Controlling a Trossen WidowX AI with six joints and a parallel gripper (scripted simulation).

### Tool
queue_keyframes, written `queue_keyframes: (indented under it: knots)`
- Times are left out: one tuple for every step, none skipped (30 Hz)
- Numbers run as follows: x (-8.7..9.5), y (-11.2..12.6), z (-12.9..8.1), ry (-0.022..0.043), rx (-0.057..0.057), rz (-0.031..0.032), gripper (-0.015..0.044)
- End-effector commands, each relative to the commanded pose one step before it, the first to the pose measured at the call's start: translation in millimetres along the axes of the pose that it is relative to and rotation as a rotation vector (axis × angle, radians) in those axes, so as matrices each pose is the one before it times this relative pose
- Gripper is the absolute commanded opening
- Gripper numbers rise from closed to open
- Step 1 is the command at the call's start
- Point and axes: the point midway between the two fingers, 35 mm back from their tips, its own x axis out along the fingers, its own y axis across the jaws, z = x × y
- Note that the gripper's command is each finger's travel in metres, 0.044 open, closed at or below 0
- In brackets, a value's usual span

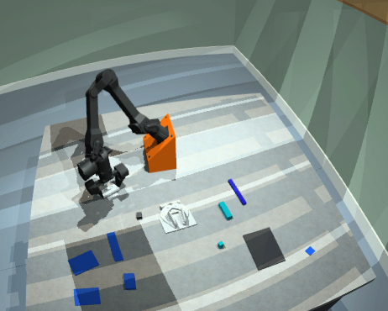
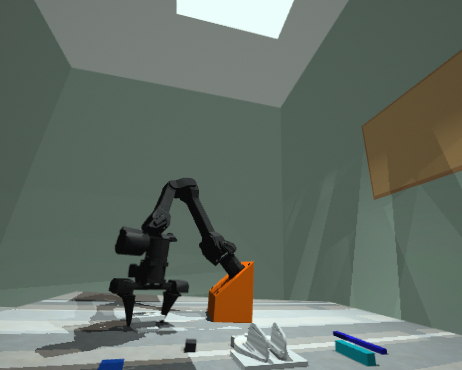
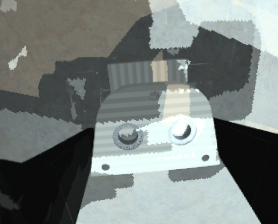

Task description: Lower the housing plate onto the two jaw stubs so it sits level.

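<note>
Three cameras: one high, one low, one close at the wrist

The top view looks steeply down from well above the tabletop (image 1: 235, 143) (image 2: 300, 312) (image 3: 165, 205), on a slant that takes in the walls. The exterior view sits low, barely above table level, facing across it and slightly upward to the ceiling (image 2: 200, 60). Both face the arm's orange base (image 1: 164, 157) (image 2: 234, 300) from roughly the same side and share the arm, the white jaw assembly (image 1: 177, 216) (image 2: 267, 357) and the orange panel (image 1: 369, 8) (image 2: 420, 130). The wrist view, nearest of all, looks down between the gripper's (image 1: 110, 189) (image 2: 146, 323) (image 3: 155, 135) fingers and shares the housing plate (image 1: 111, 191) (image 3: 155, 147) with the top view
</note>
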Motion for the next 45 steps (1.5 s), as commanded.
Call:
queue_keyframes:
  knots:
    - [0.00, 0.00, 0.01, -0.00002, 0.0000, 0.00000, 0.0351]
    - [0.00, 0.00, 0.00, 0.00000, 0.0000, 0.00000, 0.0351]
    - [-0.49, 0.06, -0.09, 0.00011, 0.0000, -0.00010, 0.0351]
    - [-1.48, 0.16, -0.25, 0.00033, 0.0001, -0.00029, 0.0351]
    - [-2.48, 0.25, -0.40, 0.00053, 0.0001, -0.00047, 0.0351]
    - [-3.07, 0.28, -0.46, 0.00063, 0.0001, -0.00055, 0.0351]
    - [-3.09, 0.25, -0.42, 0.00060, 0.0001, -0.00051, 0.0351]
    - [-3.11, 0.22, -0.38, 0.00057, 0.0001, -0.00047, 0.0351]
    - [-3.12, 0.18, -0.34, 0.00055, 0.0000, -0.00044, 0.0351]
    - [-3.13, 0.15, -0.30, 0.00052, 0.0000, -0.00040, 0.0351]
    - [-3.14, 0.12, -0.26, 0.00050, 0.0000, -0.00036, 0.0351]
    - [-3.15, 0.09, -0.22, 0.00047, 0.0000, -0.00032, 0.0351]
    - [-3.16, 0.05, -0.17, 0.00045, 0.0000, -0.00028, 0.0351]
    - [-3.17, 0.02, -0.13, 0.00043, -0.0001, -0.00024, 0.0351]
    - [-3.18, -0.01, -0.09, 0.00040, -0.0001, -0.00020, 0.0351]
    - [-3.19, -0.04, -0.04, 0.00038, -0.0001, -0.00016, 0.0351]
    - [-3.19, -0.07, 0.00, 0.00036, -0.0001, -0.00012, 0.0351]
    - [-3.20, -0.10, 0.05, 0.00034, -0.0001, -0.00008, 0.0351]
    - [-3.20, -0.13, 0.09, 0.00032, -0.0002, -0.00004, 0.0351]
    - [-3.20, -0.16, 0.14, 0.00030, -0.0002, 0.00001, 0.0351]
    - [-3.20, -0.19, 0.19, 0.00028, -0.0002, 0.00005, 0.0351]
    - [-3.21, -0.21, 0.23, 0.00026, -0.0002, 0.00009, 0.0351]
    - [-3.20, -0.24, 0.28, 0.00025, -0.0002, 0.00014, 0.0351]
    - [-3.20, -0.27, 0.33, 0.00023, -0.0003, 0.00018, 0.0351]
    - [-3.20, -0.29, 0.38, 0.00021, -0.0003, 0.00023, 0.0351]
    - [-2.59, -0.26, 0.34, 0.00016, -0.0002, 0.00022, 0.0351]
    - [-1.56, -0.16, 0.22, 0.00009, -0.0001, 0.00014, 0.0351]
    - [-0.52, -0.06, 0.08, 0.00003, 0.0000, 0.00005, 0.0351]
    - [0.00, 0.00, 0.00, 0.00000, 0.0000, 0.00000, 0.0351]
    - [0.00, 0.00, 0.00, 0.00000, 0.0000, 0.00000, 0.0351]
    - [0.07, -0.04, -0.43, 0.00033, -0.0044, -0.00041, 0.0351]
    - [0.22, -0.12, -1.29, 0.00100, -0.0133, -0.00121, 0.0351]
    - [0.36, -0.19, -2.15, 0.00167, -0.0222, -0.00197, 0.0351]
    - [0.43, -0.19, -2.61, 0.00202, -0.0269, -0.00231, 0.0351]
    - [0.43, -0.14, -2.62, 0.00202, -0.0269, -0.00224, 0.0351]
    - [0.42, -0.09, -2.63, 0.00202, -0.0270, -0.00216, 0.0351]
    - [0.41, -0.05, -2.64, 0.00201, -0.0270, -0.00209, 0.0351]
    - [0.41, 0.00, -2.64, 0.00201, -0.0270, -0.00202, 0.0351]
    - [0.40, 0.05, -2.65, 0.00200, -0.0270, -0.00195, 0.0351]
    - [0.39, 0.09, -2.65, 0.00198, -0.0271, -0.00188, 0.0351]
    - [0.39, 0.14, -2.66, 0.00197, -0.0271, -0.00181, 0.0351]
    - [0.38, 0.19, -2.66, 0.00196, -0.0271, -0.00174, 0.0351]
    - [0.37, 0.24, -2.66, 0.00194, -0.0271, -0.00167, 0.0351]
    - [0.37, 0.28, -2.66, 0.00192, -0.0271, -0.00161, 0.0351]
    - [0.36, 0.33, -2.66, 0.00190, -0.0272, -0.00154, 0.0351]
